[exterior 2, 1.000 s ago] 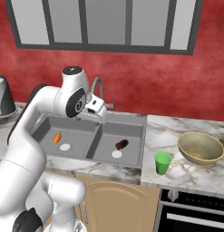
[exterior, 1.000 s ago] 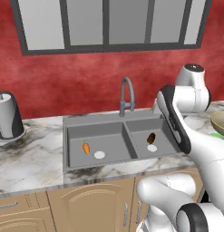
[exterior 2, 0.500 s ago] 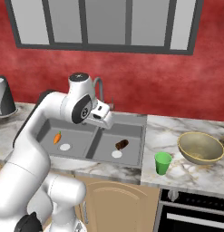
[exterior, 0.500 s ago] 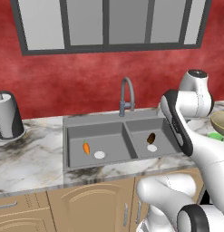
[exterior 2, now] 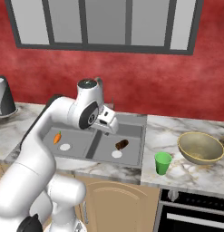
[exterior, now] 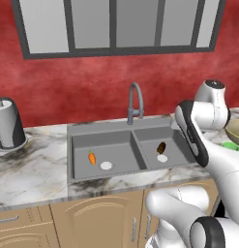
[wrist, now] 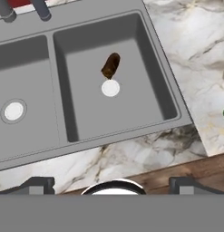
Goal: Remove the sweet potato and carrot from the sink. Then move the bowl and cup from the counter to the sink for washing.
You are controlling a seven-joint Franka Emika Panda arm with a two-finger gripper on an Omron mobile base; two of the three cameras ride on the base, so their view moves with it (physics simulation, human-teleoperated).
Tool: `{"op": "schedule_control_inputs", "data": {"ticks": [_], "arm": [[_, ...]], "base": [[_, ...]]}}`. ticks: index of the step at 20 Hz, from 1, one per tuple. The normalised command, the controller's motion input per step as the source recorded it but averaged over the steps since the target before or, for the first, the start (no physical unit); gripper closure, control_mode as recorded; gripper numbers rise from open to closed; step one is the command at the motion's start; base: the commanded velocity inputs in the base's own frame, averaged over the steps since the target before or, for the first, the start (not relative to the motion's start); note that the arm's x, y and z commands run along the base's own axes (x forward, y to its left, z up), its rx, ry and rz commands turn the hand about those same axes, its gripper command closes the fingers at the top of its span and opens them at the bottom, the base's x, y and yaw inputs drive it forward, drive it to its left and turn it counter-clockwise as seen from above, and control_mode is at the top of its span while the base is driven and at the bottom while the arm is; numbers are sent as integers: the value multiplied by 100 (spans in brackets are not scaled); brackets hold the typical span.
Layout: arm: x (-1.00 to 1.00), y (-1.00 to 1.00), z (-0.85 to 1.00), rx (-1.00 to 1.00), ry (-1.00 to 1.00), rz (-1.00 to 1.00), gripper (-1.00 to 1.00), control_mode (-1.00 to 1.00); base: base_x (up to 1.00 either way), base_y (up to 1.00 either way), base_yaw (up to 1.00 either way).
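Hand view: sweet potato (wrist: 110, 65) is lying in the right basin of the sink (wrist: 170, 105), touching the far edge of the white drain (wrist: 110, 88).
Long axis: it is running from the drain up toward the far right corner of the basin, slightly slanted.
Way from pincer: it is sitting ahead of and below the gripper (wrist: 111, 183), close to the centre line between the tips, so the coming move looks like a reach forward and down.
Carrot: carrot (exterior 2: 57, 137) is lying in the left basin, beside its own drain, farther from the hand.
Pincer: jaws are standing spread wide, pinching nothing.
Arm pose: gripper (exterior 2: 108, 128) is hanging above the right basin, elbow raised, hand looking down and toward the right basin.
Counter items: cup (exterior 2: 163, 162) and bowl (exterior 2: 200, 147) are waiting on the counter (exterior 2: 177, 136) right of the sink.
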Motion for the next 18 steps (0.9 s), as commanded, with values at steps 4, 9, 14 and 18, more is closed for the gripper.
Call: {"op": "schedule_control_inputs", "data": {"ticks": [4,9,14,18], "arm": [[10,-13,-22,3,0,0,-100,-100],[4,-16,-21,9,0,3,-100,-100],[7,-7,-22,12,0,3,-100,-100],[14,-3,-20,3,0,0,-100,-100]], "base": [[0,0,0],[0,0,0],[0,0,0],[0,0,0]]}}
